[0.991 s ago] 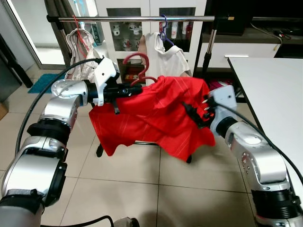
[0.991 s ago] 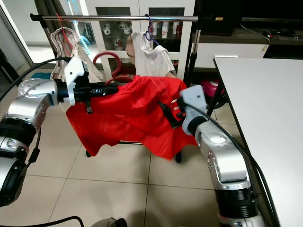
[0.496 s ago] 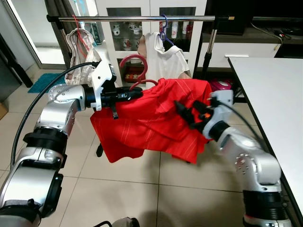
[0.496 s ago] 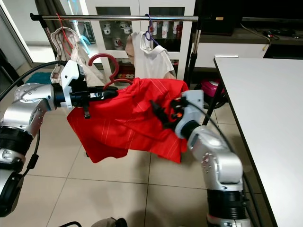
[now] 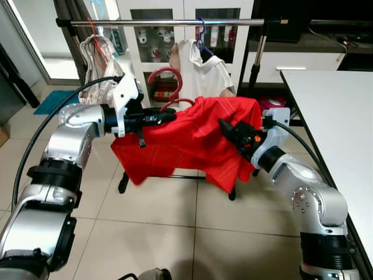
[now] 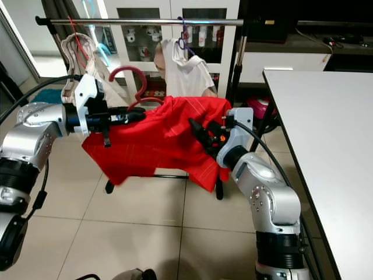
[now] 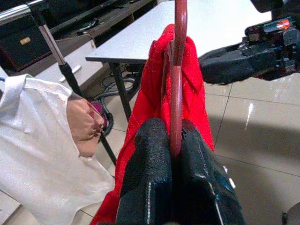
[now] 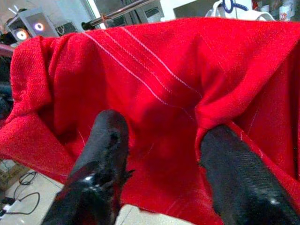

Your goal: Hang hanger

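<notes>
You won't find any words, numbers or signs to read here. The bottles in the cabinet (image 5: pixel 224 35) behind the rail are too small and blurry for you to read their labels.

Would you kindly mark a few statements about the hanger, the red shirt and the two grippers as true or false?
1. The left gripper is shut on the red hanger. True.
2. The red hanger already hangs on the rail. False: its hook sits below the rail, held in the gripper.
3. The right gripper is open against the red shirt. True.
4. The white shirt lies on the white table. False: it hangs from the rail on a blue hanger.
</notes>
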You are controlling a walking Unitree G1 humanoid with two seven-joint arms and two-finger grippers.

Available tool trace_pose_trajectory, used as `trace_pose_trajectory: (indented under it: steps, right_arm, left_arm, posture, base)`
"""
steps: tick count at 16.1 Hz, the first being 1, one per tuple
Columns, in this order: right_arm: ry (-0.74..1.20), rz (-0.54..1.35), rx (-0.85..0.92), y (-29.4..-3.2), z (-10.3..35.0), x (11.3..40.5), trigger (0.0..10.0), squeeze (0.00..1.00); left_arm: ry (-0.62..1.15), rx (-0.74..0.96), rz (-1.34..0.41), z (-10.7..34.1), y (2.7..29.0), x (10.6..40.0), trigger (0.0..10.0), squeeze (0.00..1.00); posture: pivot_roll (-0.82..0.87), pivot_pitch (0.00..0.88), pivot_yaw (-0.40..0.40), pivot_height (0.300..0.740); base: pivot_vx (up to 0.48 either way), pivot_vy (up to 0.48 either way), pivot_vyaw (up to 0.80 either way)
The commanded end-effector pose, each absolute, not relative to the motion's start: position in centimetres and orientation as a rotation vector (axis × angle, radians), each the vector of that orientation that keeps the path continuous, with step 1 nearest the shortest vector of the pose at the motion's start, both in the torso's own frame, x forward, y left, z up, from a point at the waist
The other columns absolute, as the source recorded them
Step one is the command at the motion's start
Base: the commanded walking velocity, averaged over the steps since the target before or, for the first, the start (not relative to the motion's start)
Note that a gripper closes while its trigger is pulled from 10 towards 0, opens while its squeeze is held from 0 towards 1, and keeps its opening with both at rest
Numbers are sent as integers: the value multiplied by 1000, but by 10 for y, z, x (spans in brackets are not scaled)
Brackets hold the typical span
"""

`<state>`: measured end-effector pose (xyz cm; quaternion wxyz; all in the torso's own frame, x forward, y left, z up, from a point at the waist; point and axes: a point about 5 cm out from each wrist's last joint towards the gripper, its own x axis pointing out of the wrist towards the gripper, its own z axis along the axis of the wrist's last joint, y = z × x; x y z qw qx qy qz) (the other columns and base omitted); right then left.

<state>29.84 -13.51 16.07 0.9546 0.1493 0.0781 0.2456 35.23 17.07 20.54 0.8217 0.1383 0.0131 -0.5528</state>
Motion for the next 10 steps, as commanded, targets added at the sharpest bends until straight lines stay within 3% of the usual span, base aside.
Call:
trace_pose_trajectory:
  steps: [1, 10]
  right_arm:
    - [144, 505, 318, -135, 163, 300, 0, 0]
    - [87, 619, 356, -120, 177, 294, 0, 0]
  left_arm:
    - [-17, 301, -1164, 217, 175, 352, 0, 0]
    - [-31, 325, -1044, 215, 175, 359, 0, 0]
  posture:
    - [-142, 0, 82, 740]
    - [-143, 0, 84, 740]
  base:
    - [0, 0, 0]
    - [0, 0, 0]
